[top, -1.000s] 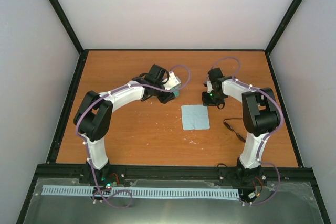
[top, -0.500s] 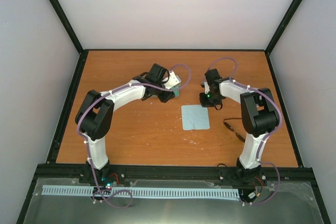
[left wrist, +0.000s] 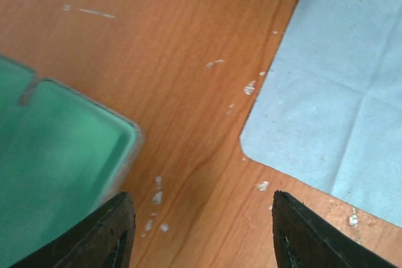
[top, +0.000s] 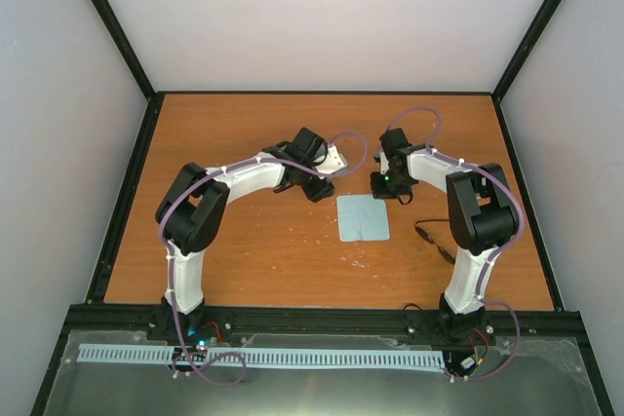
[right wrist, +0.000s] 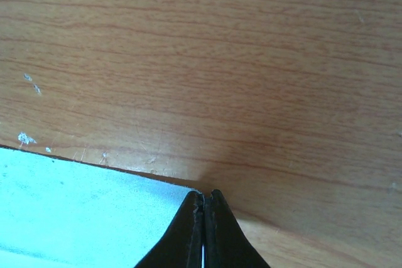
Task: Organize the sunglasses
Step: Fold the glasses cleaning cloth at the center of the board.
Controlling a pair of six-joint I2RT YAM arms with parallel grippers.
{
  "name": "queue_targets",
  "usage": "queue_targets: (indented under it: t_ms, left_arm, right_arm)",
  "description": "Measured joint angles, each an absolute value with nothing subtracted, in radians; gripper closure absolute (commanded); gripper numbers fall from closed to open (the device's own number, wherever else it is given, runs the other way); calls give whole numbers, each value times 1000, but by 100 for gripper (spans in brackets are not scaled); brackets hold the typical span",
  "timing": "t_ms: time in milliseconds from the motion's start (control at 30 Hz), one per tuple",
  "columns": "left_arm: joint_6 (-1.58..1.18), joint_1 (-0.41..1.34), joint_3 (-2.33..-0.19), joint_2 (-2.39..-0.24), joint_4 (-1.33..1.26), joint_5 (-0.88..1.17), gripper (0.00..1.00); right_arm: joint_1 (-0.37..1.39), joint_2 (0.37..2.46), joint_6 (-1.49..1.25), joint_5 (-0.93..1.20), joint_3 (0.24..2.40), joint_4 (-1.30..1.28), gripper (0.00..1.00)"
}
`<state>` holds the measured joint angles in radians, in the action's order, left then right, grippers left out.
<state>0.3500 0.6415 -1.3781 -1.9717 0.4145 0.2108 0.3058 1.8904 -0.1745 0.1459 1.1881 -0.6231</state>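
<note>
At the far right corner of the cloth, we see the right gripper with its two black fingers pressed flat together, no gap showing between them. The tips sit right on the corner of the pale blue cloth. We cannot tell whether any fabric is caught between them. Past the tips there is only the wooden table, marked with a few pale flecks.

Across from it, the left gripper has its fingers set a moderate way apart, and only table surface shows between them. To this gripper's left lies the case, grey-walled with a green lining. Its rounded corner runs in behind the left finger. To this gripper's right lies the cloth, with its edge just beside the right finger.

From overhead, we see both grippers low over the table at the cloth's far edge, pointing toward each other. The case is under the left wrist.

The sunglasses lie on the table, apart from both grippers. From the right gripper they are back toward the arm bases and out to the right, past the cloth's near right corner and close beside the right arm. They look small and dark, and we cannot make out whether they are folded.
</note>
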Motion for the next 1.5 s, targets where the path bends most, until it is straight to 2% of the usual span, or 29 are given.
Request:
queue_targets:
  t_ms: [733, 1133, 1500]
  left_arm:
    - [350, 683, -1469, -2112, 442, 248, 43]
    - [349, 716, -1492, -2144, 443, 257, 57]
    - [348, 718, -1497, -2152, 433, 257, 90]
  right_arm:
    - [305, 1890, -191, 146, 1197, -636, 97]
    - [305, 1890, -191, 150, 1197, -636, 97]
    - [305, 1890, -190, 156, 1197, -635, 97]
